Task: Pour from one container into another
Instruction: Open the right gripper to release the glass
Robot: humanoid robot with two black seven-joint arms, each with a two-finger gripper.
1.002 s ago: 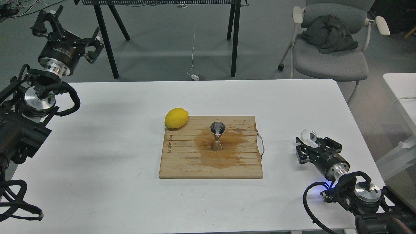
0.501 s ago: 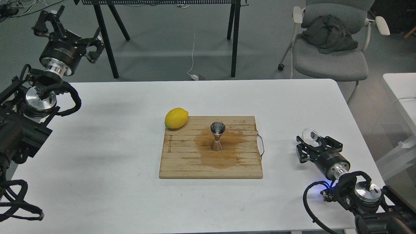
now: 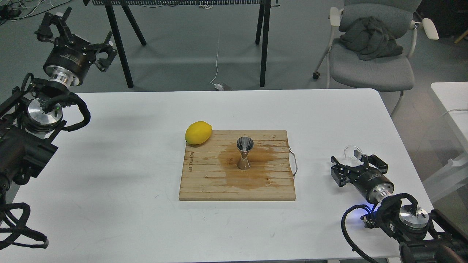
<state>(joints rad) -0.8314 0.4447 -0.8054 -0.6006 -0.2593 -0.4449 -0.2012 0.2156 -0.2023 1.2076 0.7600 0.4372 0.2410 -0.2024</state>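
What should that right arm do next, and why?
Probably ease the right gripper forward around the clear cup and close. Its fingers look spread just short of the cup, which still stands on the table, well right of the steel jigger.

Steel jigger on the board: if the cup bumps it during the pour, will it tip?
Probably tips easily: the jigger stands upright on a narrow waist and small base. The stained cutting board looks wet, so it may also slide.

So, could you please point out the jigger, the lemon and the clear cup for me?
jigger (image 3: 244, 157): head view, on its narrow waist.
lemon (image 3: 198, 132): head view, middle of its yellow skin.
clear cup (image 3: 351, 151): head view, on its rim.
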